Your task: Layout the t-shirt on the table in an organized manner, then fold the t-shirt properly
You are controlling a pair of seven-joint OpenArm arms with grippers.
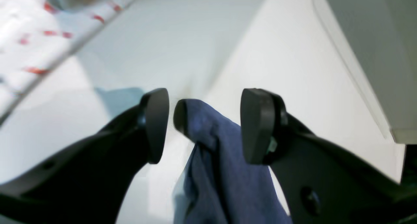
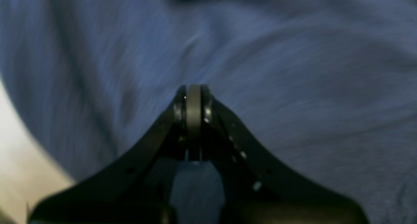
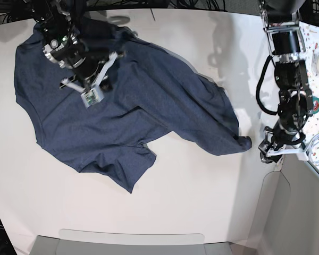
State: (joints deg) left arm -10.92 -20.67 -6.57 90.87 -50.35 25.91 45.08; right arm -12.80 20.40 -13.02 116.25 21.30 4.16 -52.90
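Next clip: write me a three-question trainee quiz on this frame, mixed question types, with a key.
1. True or false: the left gripper is clamped on the t-shirt.
2. Over what does the right gripper sit? A) bare table B) navy cloth C) speckled surface
3. Fill in: in the base view, the t-shirt's corner nearest the left gripper lies on the white ____.

Key: 1 false, its fingers stand apart clear of the cloth; 2 B; 3 table.

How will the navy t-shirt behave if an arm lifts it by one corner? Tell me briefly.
Probably floppy: the t-shirt already lies in soft folds and ripples on the table. It would likely drape and hang rather than hold shape. It looks thin and light, so dragging may bunch it.
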